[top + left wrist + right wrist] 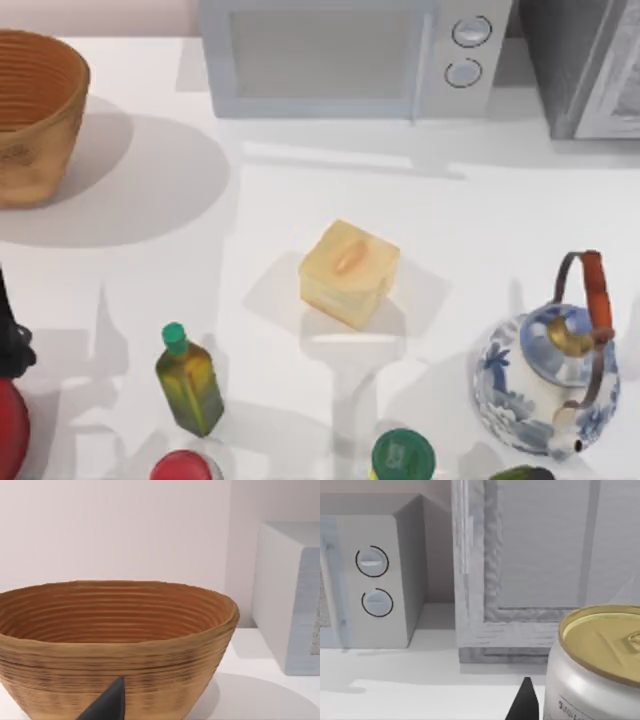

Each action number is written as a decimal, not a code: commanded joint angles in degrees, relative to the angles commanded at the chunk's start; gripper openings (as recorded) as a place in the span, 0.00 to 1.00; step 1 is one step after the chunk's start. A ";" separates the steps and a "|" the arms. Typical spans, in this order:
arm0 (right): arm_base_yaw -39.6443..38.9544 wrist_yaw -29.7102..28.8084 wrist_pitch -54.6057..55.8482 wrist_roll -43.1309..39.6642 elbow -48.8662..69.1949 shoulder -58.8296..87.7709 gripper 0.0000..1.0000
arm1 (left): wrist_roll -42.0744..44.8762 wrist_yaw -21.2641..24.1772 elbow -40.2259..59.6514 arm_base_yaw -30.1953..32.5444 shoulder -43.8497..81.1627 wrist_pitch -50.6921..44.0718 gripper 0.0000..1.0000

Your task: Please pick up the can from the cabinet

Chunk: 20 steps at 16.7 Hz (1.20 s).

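Can (600, 660) sat closest to right wrist camera, upright, long axis vertical, pale yellow top up, standing on table (470, 230) before cabinet (540, 555) door, partly cut off by frame edge. Dark fingertip (524, 702) of right gripper showed just beside can; fingers' spread could not be told. Right arm judged nearer. Left gripper's fingertip (107, 704) faced basket (115, 640); spread likewise undetermined. Cabinet door appeared closed.

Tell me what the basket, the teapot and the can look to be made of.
Basket: woven wicker or coiled fibre, matte, with ridged brown bands. Teapot: likely glazed ceramic, glossy white with blue pattern; handle looks metal with an orange wrap. Can: seemingly metal, satin silver wall, brushed gold-toned lid with a raised rim.
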<state>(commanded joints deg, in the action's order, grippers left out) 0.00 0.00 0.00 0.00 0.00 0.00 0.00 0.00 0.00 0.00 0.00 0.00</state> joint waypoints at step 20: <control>3.18 24.56 45.13 0.82 20.42 63.64 0.00 | 0.00 0.00 0.00 0.00 0.00 0.00 1.00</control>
<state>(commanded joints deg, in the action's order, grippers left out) 3.18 24.56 45.13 0.82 20.42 63.64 0.00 0.00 0.00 0.00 0.00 0.00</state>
